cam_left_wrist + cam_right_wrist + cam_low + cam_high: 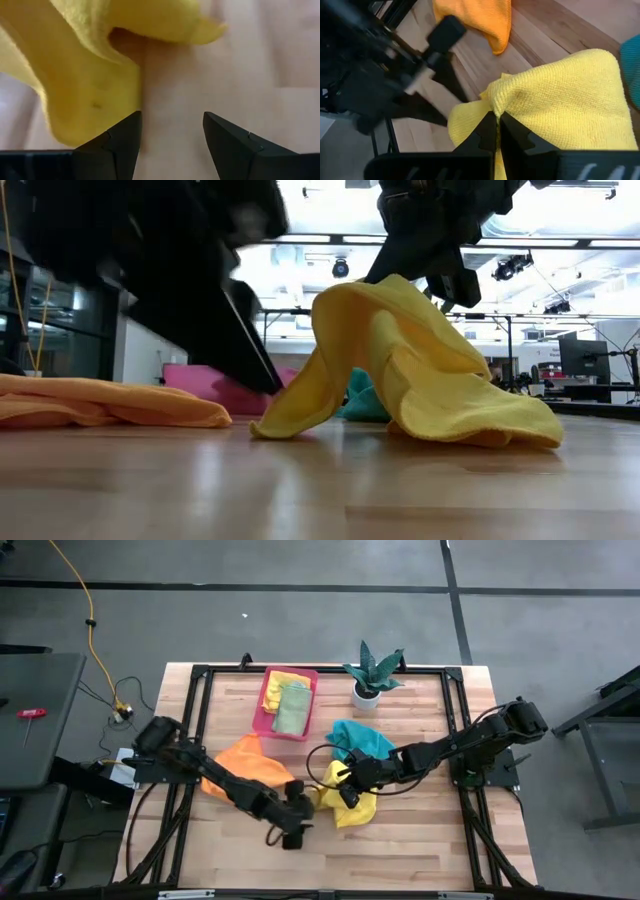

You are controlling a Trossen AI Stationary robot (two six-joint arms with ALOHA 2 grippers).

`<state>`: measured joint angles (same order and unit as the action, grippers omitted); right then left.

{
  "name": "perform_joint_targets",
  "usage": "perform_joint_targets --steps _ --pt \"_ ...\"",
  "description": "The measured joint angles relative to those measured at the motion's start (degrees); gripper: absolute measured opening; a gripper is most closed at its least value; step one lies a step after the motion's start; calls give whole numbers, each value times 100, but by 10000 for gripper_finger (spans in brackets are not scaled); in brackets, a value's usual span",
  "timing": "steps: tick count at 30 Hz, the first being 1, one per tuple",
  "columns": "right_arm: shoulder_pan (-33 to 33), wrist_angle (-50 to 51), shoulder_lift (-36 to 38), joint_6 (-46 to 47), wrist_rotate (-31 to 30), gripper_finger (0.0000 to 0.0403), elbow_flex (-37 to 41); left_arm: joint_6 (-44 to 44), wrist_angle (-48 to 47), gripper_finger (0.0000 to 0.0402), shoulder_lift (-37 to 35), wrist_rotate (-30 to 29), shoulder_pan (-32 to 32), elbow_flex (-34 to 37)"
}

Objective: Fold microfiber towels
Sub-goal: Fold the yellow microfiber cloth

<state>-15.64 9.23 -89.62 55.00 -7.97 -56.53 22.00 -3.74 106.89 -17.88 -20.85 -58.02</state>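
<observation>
Tabletop (420,840): pale wood planks, a grey floor all round.
Orange towel (250,762): heaped near the left edge, untouched.
Left gripper (297,823): low towards the front edge, jaws spread and empty, just beside the yellow cloth.
Yellow towel (352,802): mid-tabletop, one peak lifted, the rest draped down.
Right gripper (497,131): jaws pressed together, pinching that peak.
Advice: the left should take a free corner before the right carries its fold across.

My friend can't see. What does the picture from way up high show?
On a wooden table, the right pincer pinches a soft yellow microfiber towel while the left pincer sits open beside it. Orange and teal towels lie nearby.
</observation>
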Motion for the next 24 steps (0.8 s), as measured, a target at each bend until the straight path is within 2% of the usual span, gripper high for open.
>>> perform_joint_targets --steps 6,11,15,18,24 --pt "-1 43 0 0 53 0 0 -148 -574 202 290 -485 36 -414" --pt "-2 132 0 0 59 0 0 -755 -890 197 290 -87 38 -421" --pt "0 131 0 0 59 0 0 -1198 -967 187 290 -87 114 -409" --pt "0 131 0 2 65 0 0 -1219 -891 178 290 -98 281 -378" --pt "-2 131 0 29 114 0 0 -1502 -869 158 373 568 567 -373"
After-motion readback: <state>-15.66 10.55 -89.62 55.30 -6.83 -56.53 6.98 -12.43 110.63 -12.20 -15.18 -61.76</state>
